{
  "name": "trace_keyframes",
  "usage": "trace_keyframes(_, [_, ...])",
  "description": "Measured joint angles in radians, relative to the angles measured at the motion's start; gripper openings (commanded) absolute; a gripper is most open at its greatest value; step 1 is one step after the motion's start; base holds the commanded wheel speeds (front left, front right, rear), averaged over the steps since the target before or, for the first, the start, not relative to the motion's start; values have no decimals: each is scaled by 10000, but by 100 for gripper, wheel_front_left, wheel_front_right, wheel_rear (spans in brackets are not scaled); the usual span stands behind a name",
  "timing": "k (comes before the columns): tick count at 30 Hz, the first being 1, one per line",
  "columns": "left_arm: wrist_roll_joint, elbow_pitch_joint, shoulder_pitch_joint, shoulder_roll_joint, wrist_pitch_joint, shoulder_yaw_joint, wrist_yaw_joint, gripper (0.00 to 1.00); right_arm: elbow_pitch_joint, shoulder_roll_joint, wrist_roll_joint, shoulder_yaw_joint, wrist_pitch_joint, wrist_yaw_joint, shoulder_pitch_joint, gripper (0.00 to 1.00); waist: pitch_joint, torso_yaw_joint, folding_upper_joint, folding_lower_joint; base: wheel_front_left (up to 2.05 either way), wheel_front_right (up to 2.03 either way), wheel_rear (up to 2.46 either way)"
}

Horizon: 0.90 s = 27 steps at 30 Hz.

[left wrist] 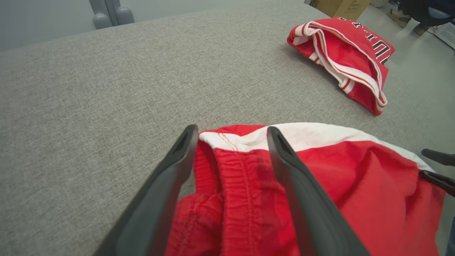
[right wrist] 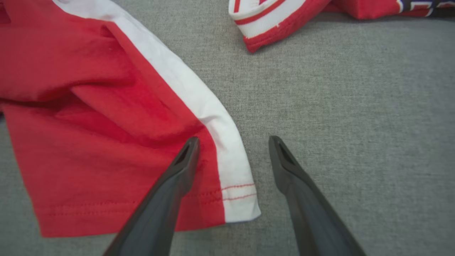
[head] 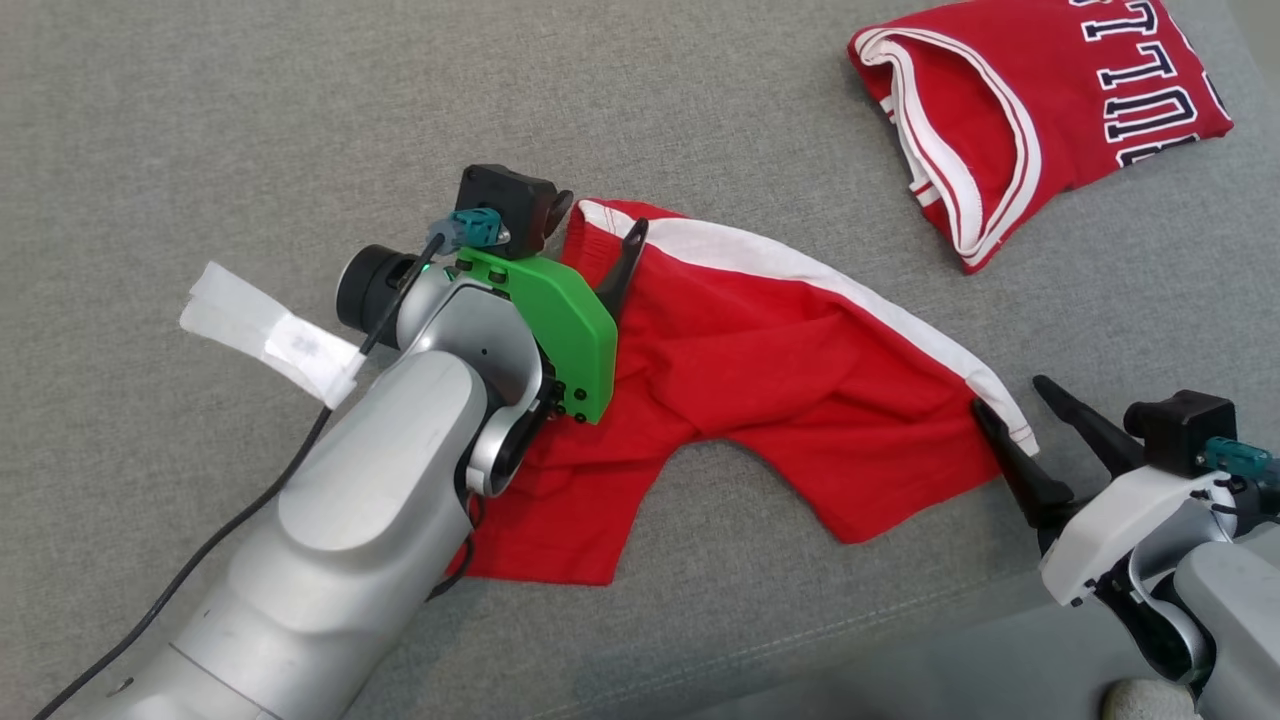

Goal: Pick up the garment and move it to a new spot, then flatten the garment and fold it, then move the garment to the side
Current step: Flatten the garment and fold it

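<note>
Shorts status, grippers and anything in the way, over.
Left gripper open over waistband. Right gripper open at leg hem. Shorts rumpled, unheld. Jersey apart, not in way.

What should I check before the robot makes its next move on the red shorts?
1. The left claw is open: ok.
2. The right claw is open: ok.
3. The left claw straddles the waistband: ok.
4. The right claw straddles the hem corner: ok.
5. The red shorts lie flat: not ok, creased across the middle.
6. The folded jersey lies apart from the shorts: ok.
</note>
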Motion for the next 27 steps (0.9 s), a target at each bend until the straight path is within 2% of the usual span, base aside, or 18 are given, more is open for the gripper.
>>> trace_keyframes(7, [69, 573, -318, -33, 77, 19, 4, 100, 173, -6, 211, -380, -163, -88, 71, 99, 417, -251, 0, 0, 0, 0, 0])
trace_keyframes(9, [69, 748, -318, -35, 77, 19, 4, 100, 169, 29, 215, -357, -176, -56, 166, 85, 466, -270, 0, 0, 0, 0, 0])
trace_keyframes(14, [69, 1066, -387, -79, -90, 29, 4, 100, 176, 59, 215, -267, -263, 21, 244, 87, 459, -247, 0, 0, 0, 0, 0])
trace_keyframes(23, [69, 1467, -507, -157, -190, 48, 4, 100, 104, 86, 192, 65, -382, 194, 615, 82, 272, -237, 0, 0, 0, 0, 0])
trace_keyframes(26, [67, 1672, -520, -213, -355, 56, 0, 100, 98, 88, 102, 117, -382, 221, 614, 73, 223, -246, 0, 0, 0, 0, 0])
trace_keyframes(27, [67, 1707, -520, -219, -359, 50, -10, 100, 98, 88, 86, 113, -382, 221, 614, 54, 197, -253, 0, 0, 0, 0, 0])
